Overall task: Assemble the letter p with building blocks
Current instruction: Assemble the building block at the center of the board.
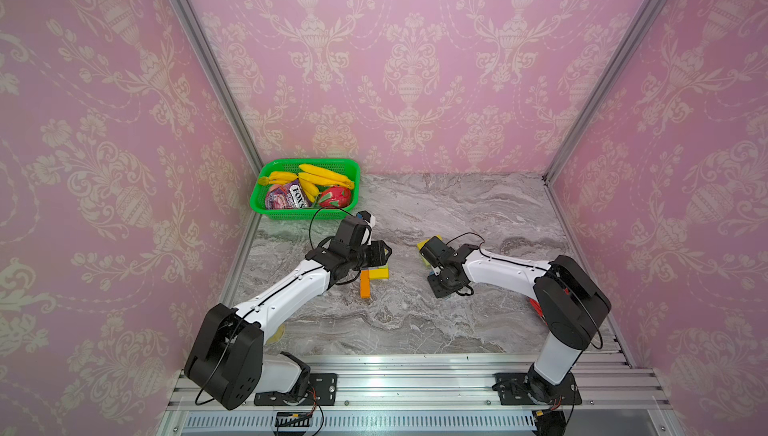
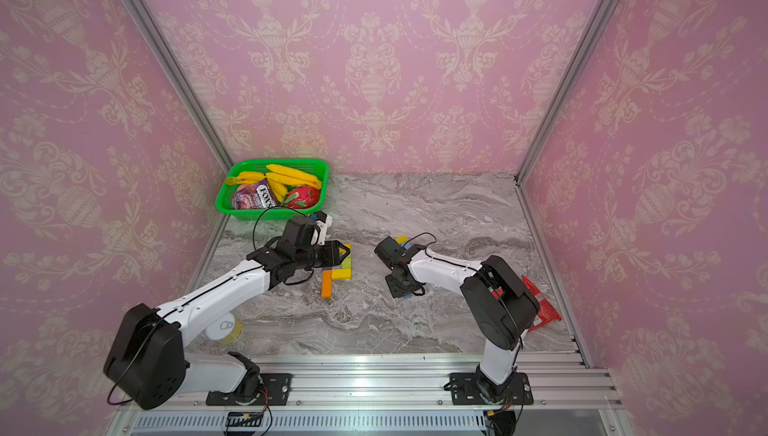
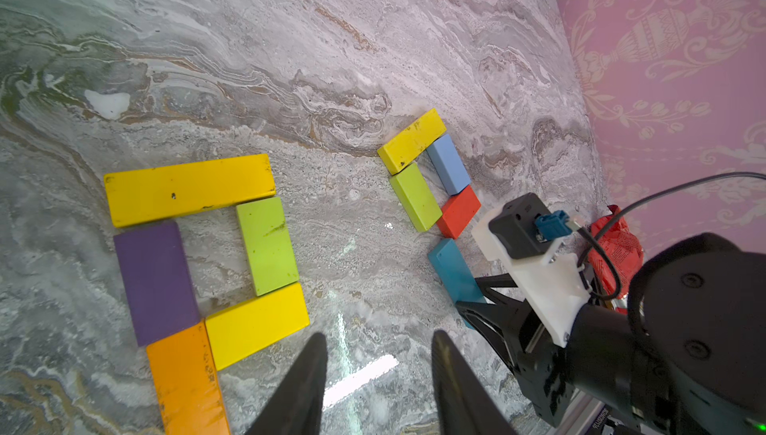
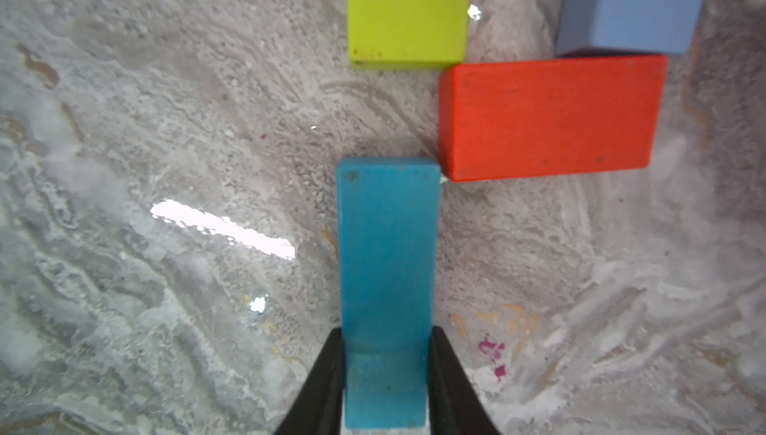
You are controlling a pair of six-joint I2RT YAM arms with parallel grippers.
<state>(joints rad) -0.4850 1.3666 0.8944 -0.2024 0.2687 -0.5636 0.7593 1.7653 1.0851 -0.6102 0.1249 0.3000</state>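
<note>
Teal block (image 4: pixel 387 238) clamped in right gripper (image 4: pixel 387 337), corner just beside red block (image 4: pixel 551 118). Left gripper (image 3: pixel 379 335) apart, empty, near finished five-block P (image 3: pixel 157 284). Second P (image 3: pixel 410 141) nearly done; remaining, seemingly: stem alignment, release.

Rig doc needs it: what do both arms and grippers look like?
Both the left arm and right arm: white links, bulky black joint housings, thin black cables. The left gripper and right gripper: black tapered pointed fingers. Black wrist camera on white bracket, blue connector.
</note>
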